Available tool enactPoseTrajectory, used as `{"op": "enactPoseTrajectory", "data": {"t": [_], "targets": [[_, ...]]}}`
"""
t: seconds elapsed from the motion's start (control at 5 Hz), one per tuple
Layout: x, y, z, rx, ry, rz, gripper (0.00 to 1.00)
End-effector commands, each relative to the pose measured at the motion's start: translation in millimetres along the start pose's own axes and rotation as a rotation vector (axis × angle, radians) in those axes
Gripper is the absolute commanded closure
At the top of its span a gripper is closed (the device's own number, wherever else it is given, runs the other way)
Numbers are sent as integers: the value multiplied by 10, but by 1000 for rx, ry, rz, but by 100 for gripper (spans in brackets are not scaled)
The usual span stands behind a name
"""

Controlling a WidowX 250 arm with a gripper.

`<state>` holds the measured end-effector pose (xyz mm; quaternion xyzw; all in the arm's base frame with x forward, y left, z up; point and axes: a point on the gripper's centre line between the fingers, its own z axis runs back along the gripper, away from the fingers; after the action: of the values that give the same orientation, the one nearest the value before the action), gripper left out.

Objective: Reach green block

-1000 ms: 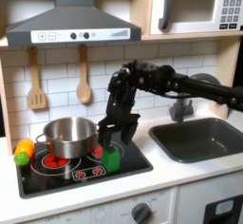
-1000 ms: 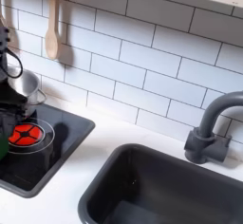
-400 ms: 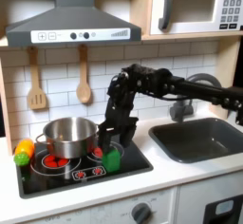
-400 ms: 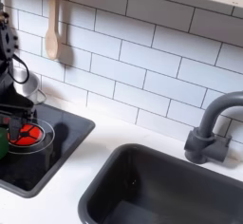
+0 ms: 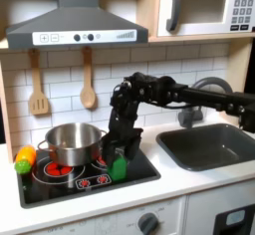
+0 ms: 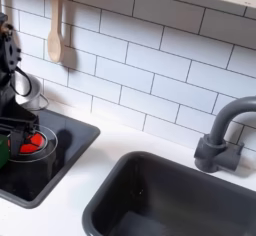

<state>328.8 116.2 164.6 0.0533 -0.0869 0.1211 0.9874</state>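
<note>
first exterior view shows my tool [image 5: 118,155] low over the green block [image 5: 119,168] on the stovetop [image 5: 139,166] beside the steel pot [image 5: 70,144], fingers apparently apart to straddle it.

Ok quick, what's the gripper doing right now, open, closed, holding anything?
Gripper: low over the green block on the stovetop, fingers either side of it; it is open, not shut on it.

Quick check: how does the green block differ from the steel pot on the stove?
The green block is small, boxy and bright green; the pot is far bigger, round and shiny steel. The block sits at the gripper; the pot stands apart, toward the first exterior view's left. Both rest on the black stovetop.
</note>
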Motion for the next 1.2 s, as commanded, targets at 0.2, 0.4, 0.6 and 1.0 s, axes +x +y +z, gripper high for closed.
{"op": "enactPoseTrajectory", "data": {"t": [0.2,0.4,0.6,1.0], "targets": [[-5,1,-113,3,35,0,0],[-10,3,-180,-2,54,5,0],[-30,-10,-271,0,86,8,0],[-21,-7,-303,-10,101,2,0]]}}
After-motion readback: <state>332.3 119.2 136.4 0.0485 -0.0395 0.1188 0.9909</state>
